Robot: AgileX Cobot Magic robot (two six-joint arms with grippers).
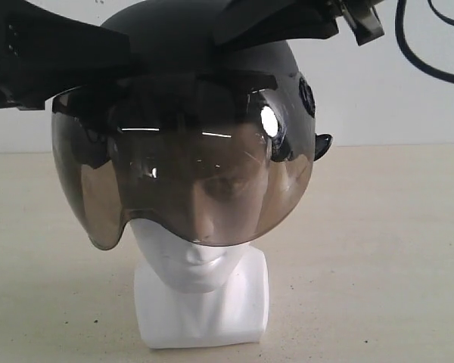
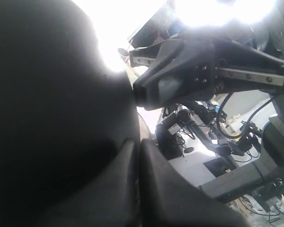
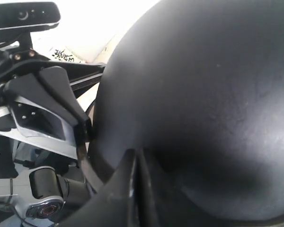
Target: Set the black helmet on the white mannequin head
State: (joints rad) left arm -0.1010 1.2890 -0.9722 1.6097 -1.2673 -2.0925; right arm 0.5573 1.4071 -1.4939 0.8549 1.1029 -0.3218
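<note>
The black helmet [image 1: 189, 34] sits over the white mannequin head [image 1: 200, 299]. Its smoky visor [image 1: 174, 181] covers the face down to the nose, which shows dimly through it; mouth, chin, neck and squarish base show below. My left gripper [image 1: 125, 49] lies against the shell's upper left, and my right gripper [image 1: 223, 34] reaches in over the crown from the upper right. In the left wrist view the left gripper [image 2: 138, 142] is shut, with the helmet [image 2: 47, 94] beside it. In the right wrist view the right gripper [image 3: 138, 152] is shut against the helmet [image 3: 203, 94].
The head stands on a beige table [image 1: 386, 249] in front of a white wall. A black cable [image 1: 424, 64] loops at the upper right. A small black tab [image 1: 323, 144] sticks out from the helmet's side. Arm hardware and stands [image 2: 213, 142] fill the background.
</note>
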